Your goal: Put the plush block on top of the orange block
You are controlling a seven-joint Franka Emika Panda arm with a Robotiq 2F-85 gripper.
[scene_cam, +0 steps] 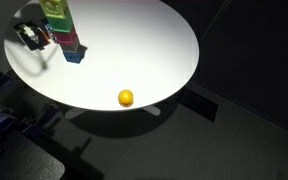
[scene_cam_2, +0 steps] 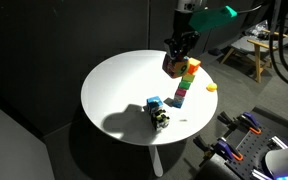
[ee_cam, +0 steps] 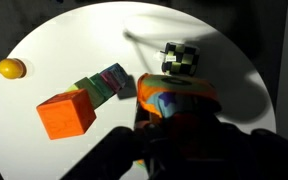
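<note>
My gripper (scene_cam_2: 176,52) is shut on the multicoloured plush block (scene_cam_2: 172,66) and holds it in the air just beside the top of a tower of coloured blocks (scene_cam_2: 186,85). The orange block (scene_cam_2: 193,66) is the tower's top piece. In the wrist view the plush block (ee_cam: 174,96) sits in my jaws (ee_cam: 174,128), to the right of the orange block (ee_cam: 66,115) and above the table. The tower also shows in an exterior view (scene_cam: 62,27), where my gripper is out of frame.
The round white table (scene_cam_2: 114,90) holds a loose blue block (scene_cam_2: 154,103), a small black-and-white object (scene_cam_2: 161,120) that also shows in the wrist view (ee_cam: 181,58), and a yellow ball (scene_cam: 126,97) near the edge. Dark floor surrounds it.
</note>
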